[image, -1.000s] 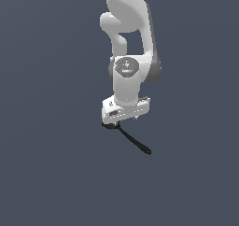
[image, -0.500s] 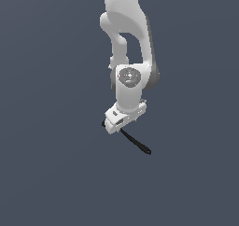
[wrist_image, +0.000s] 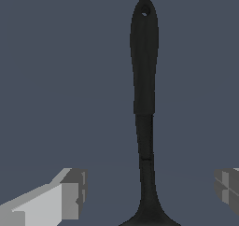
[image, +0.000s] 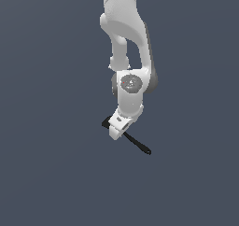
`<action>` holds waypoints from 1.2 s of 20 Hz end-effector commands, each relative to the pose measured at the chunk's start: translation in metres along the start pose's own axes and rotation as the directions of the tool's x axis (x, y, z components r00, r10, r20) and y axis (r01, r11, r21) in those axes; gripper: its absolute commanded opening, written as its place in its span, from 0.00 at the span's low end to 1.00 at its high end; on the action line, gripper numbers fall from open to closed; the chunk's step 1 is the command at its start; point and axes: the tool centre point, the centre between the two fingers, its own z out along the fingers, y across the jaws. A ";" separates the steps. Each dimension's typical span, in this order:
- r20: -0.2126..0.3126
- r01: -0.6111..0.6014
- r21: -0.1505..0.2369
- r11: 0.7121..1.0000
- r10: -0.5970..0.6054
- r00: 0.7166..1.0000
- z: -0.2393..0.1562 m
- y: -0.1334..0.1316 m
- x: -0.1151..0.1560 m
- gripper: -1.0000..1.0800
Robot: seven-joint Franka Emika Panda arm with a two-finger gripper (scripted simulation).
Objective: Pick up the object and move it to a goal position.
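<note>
The object is a black spoon-like utensil lying on the dark floor, its thin handle pointing toward the exterior view's lower right. The head sticks out on the other side of the white hand. My gripper sits low over the neck of the utensil. In the wrist view the utensil runs down the middle between the two fingers. The gripper is open: one grey fingertip and the other stand wide apart, with a gap on each side of the handle.
The white arm rises straight above the hand. Around it there is only the flat dark blue-grey floor.
The hand has come down toward the utensil and turned at the wrist. The utensil has stayed where it was.
</note>
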 end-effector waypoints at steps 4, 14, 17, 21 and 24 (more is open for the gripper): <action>-0.001 0.065 -0.002 0.998 -0.065 0.998 0.006 0.000 0.002 0.96; 0.000 0.073 -0.002 0.997 -0.073 0.997 0.016 -0.001 0.001 0.96; 0.000 0.075 -0.002 0.997 -0.075 0.997 0.031 -0.001 0.001 0.96; 0.000 0.077 -0.002 0.997 -0.077 0.997 0.050 -0.002 0.001 0.96; 0.000 0.077 -0.002 0.997 -0.077 0.997 0.057 -0.001 0.001 0.96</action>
